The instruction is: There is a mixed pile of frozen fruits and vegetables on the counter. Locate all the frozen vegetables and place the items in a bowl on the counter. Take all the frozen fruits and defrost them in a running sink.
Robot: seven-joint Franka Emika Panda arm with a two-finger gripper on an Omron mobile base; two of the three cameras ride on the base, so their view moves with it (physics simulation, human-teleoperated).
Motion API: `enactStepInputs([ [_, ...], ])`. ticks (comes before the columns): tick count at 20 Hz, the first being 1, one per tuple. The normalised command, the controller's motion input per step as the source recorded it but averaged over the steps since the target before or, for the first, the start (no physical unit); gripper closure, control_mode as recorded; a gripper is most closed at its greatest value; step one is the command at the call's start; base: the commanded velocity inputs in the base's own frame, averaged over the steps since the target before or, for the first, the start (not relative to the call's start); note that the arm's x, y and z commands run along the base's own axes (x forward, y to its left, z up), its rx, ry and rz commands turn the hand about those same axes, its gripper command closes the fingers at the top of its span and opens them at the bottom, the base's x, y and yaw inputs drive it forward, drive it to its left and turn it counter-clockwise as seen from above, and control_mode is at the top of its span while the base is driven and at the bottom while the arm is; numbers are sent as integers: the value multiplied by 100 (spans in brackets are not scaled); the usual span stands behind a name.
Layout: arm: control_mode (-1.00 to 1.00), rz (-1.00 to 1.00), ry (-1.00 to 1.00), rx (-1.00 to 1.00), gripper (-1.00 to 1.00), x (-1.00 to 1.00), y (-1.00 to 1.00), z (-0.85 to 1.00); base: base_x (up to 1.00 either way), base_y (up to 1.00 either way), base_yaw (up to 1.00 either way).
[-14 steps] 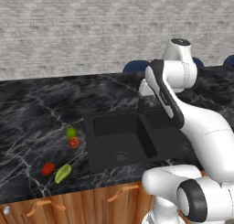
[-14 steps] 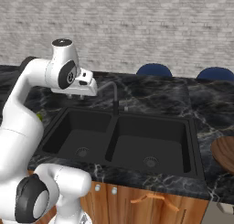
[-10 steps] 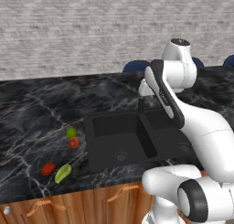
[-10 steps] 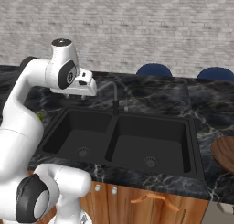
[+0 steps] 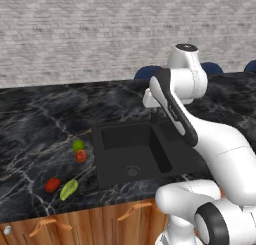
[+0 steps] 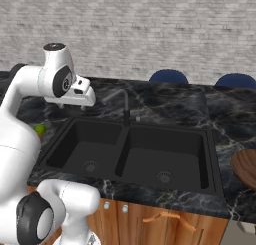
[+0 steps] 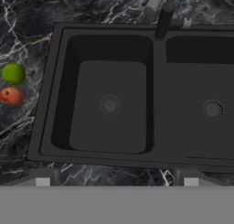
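while the arm is raised high above the counter [image 5: 40,124], the gripper [image 7: 116,181] is seen in the hand view looking straight down on the sink [image 7: 137,95], with its two finger tips [image 7: 42,181] spread wide apart and nothing held between them. the sink is a matte black double basin set into the black veined counter, with a round drain in each basin and a slim dark faucet [image 6: 122,105] standing at its far rim between the two basins. no water is seen running.

the four produce pieces are found on the counter to the left of the sink. the green ball [image 5: 78,145] is placed just beside the sink's left rim, and the red-orange ball [image 5: 81,156] is placed right next to it on the near side; whether the two touch cannot be told. nearer the counter's front edge and further left, the red chunk [image 5: 52,184] and the yellow-green oblong [image 5: 69,189] are laid side by side, the oblong to the right and tilted. in the hand view the green ball and the red-orange ball are seen at the left edge, apart from the sink wall.

at the far right of the right base view, a wooden bowl [image 6: 246,168] is partly seen on the counter, well apart from the pile. wooden cabinet fronts [image 6: 165,221] are seen below the counter.
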Motion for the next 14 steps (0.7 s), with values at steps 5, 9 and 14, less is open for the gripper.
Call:
enactStepInputs([
  [5, -100, 1, 2, 0, -100, -11, 46, -18, 0, 0, 0],
  [9, -100, 4, 4, 2, -100, -8, 45, -18, 0, 0, 0],
  [14, -100, 3, 5, 3, -100, 0, 40, -12, 0, 0, 0],
])
